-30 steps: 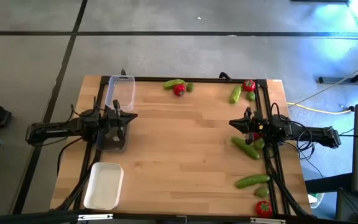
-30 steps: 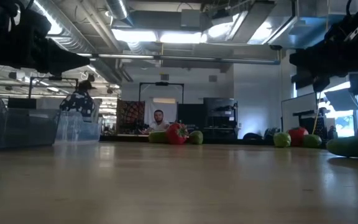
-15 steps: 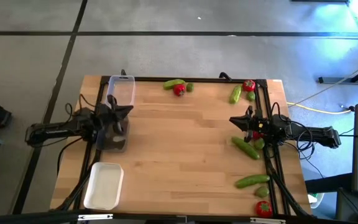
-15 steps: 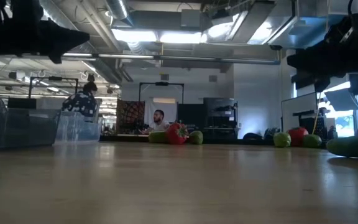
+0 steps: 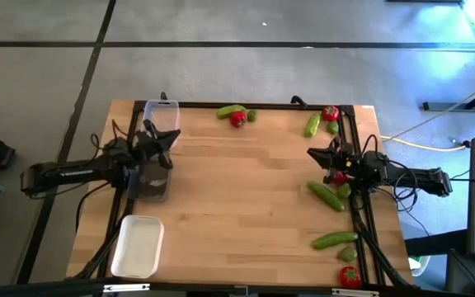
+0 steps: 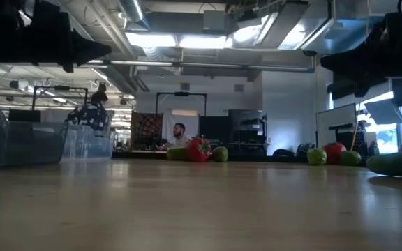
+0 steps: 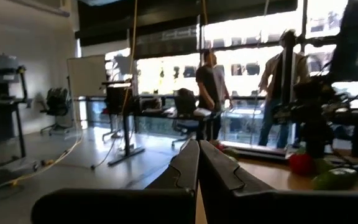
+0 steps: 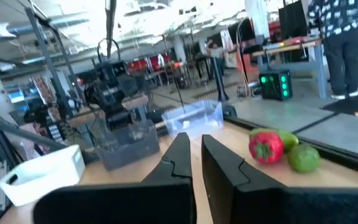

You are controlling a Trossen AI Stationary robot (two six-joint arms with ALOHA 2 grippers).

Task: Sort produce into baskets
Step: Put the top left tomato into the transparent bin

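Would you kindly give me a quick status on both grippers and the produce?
Left gripper shut, empty, above clear bins. Right gripper shut, empty, near right edge. Produce all on table, none binned. Nothing in the way.

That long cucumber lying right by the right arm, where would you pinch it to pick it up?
Probably across the middle of the cucumber, coming straight down. It lies flat and slanted on the table, long and narrow, so fingers turned across its width fit, and its middle should balance. The right gripper is nearest.
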